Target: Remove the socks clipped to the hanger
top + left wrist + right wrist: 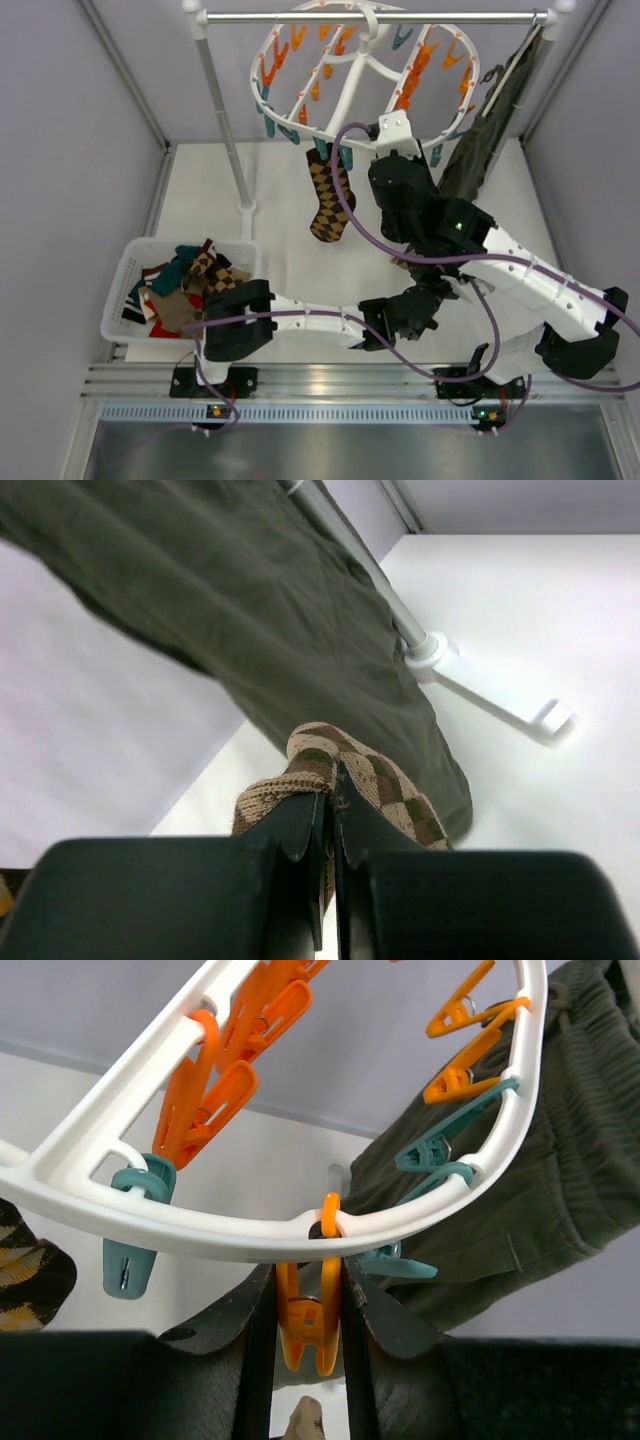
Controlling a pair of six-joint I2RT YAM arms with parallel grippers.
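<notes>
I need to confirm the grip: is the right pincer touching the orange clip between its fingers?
Touching. The right wrist view shows both fingers of the right pincer pressed against the sides of the orange clip under the white hanger.

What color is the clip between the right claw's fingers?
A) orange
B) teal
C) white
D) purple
A: in the right wrist view, the right claw has its fingers closed on an orange clip that hangs from the white hanger.
</notes>
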